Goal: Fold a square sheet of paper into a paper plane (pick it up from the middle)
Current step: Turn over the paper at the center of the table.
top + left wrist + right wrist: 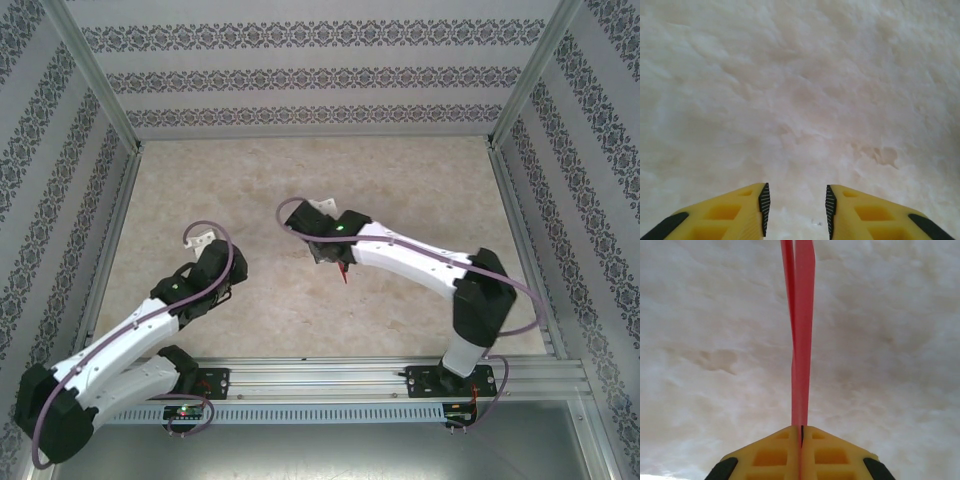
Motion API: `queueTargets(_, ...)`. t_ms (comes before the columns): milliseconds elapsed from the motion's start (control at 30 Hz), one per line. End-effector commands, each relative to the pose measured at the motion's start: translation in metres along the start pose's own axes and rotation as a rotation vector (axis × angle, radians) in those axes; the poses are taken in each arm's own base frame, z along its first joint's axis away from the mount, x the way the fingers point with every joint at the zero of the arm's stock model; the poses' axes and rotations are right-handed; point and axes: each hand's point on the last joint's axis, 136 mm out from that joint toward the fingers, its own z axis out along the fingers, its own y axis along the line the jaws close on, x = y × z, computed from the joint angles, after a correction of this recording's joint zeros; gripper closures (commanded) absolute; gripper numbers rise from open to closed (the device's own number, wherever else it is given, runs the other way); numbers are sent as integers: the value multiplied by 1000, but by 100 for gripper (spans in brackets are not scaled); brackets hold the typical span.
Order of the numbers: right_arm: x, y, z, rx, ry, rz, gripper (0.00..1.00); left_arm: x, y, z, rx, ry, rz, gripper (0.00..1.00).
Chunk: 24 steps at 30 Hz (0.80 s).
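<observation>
— Mottled beige table under you. What do your grippers hold?
— My right gripper is clamped on the folded red paper, which juts straight ahead from its fingertips. My left gripper stands partly apart, holding nothing.

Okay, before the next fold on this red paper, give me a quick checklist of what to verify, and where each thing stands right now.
1. Right gripper jaws shut on the red paper: ok.
2. Folded layers lying flush: not ok, they part toward the far end.
3. Left gripper jaws apart, nothing between them: ok.
4. Grippers apart from each other in the top view: ok.
5. Paper lifted off the table: cannot tell.
6. Crease centred: cannot tell, the paper is seen edge-on.
</observation>
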Motion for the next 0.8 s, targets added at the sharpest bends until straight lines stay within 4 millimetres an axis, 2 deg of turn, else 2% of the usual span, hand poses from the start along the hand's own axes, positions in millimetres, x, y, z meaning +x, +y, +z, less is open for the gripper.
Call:
queueTargets(0, 25, -35, 11, 310, 103, -171, 93, -11, 34, -12, -101, -96, -62, 60)
queueTargets(133, 34, -11, 30, 357, 166, -219, 89, -19, 50, -27, -111, -167, -108, 58)
queueTargets(267, 47, 31, 49, 262, 231, -250, 83, -21, 61, -35, -118, -201, -125, 56)
queueTargets(333, 55, 59, 58, 146, 273, -234, 70, -20, 63, -36, -120, -205, -130, 55)
queueTargets(400, 60, 80, 62, 40, 306, -205, 64, -20, 63, -36, -122, -204, -131, 55)
queueTargets(500, 57, 118, 47, -238, 309, -131, 54, -21, 60, -35, -115, -199, -126, 54)
queueTargets(533, 51, 123, 35, -318, 277, -98, 50, -21, 59, -34, -116, -196, -121, 54)
queueTargets(633, 27, 111, 2, -470, 137, 17, 37, -22, 54, -34, -109, -185, -96, 54)
queueTargets(700, 15, 96, -10, -587, 86, 115, 35, -21, 48, -31, -94, -171, -78, 53)
queueTargets(767, 7, 82, -13, -732, 57, 214, 35, -20, 36, -26, -51, -150, -56, 50)
